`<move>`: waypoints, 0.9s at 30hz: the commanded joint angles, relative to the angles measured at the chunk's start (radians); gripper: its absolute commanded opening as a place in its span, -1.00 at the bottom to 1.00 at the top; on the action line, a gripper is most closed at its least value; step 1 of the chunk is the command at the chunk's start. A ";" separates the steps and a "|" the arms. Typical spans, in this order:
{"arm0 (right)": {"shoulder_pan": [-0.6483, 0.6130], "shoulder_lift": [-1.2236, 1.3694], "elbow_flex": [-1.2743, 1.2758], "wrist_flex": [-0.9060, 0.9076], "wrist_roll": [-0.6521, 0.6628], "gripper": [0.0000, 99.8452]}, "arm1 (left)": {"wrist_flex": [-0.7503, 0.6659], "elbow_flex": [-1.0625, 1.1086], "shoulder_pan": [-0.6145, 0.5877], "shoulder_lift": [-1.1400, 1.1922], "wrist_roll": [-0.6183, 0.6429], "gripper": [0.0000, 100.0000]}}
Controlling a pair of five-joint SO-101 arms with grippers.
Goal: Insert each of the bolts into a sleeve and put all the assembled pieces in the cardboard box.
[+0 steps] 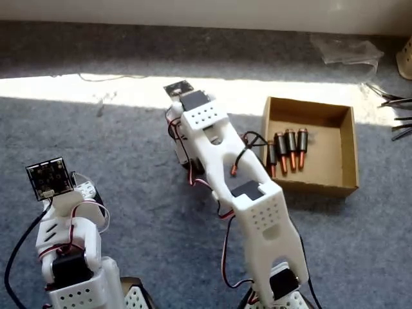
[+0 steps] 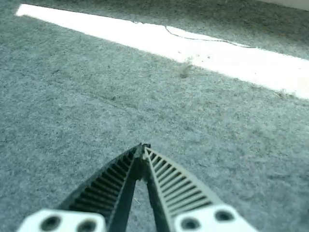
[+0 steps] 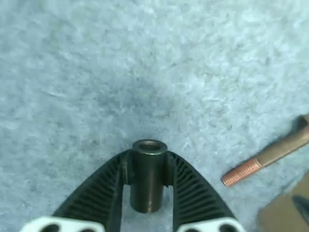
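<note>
Our right gripper (image 3: 148,162) clamps a sleeve (image 3: 147,188); our left gripper (image 2: 143,149) sits pinched together, empty. Next we likely fetch the nearby bolt (image 3: 270,155) and thread it in.

A grey, felt-like cover (image 1: 135,206) lies over the whole worktop. A sunlit band (image 1: 116,93) runs across its far part from side to side. On the far edge of the sunlit band lies a thin wire (image 1: 106,78), loosely curved; the left wrist view shows it too (image 2: 203,38), with a small tuft of lint (image 2: 184,72) just on the near edge of the band. Beyond the sunlit band, towards its right end, sits a crumpled clear plastic bag (image 1: 344,50). At that same end several thin dark rods (image 1: 396,119) stick in from the side. Far beyond the band runs a pale strip of wall (image 1: 193,11).
</note>
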 commanded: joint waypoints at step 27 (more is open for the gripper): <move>0.016 -0.214 0.403 -0.303 0.186 -0.99 | -0.018 -0.002 -0.012 -0.010 -0.008 -0.96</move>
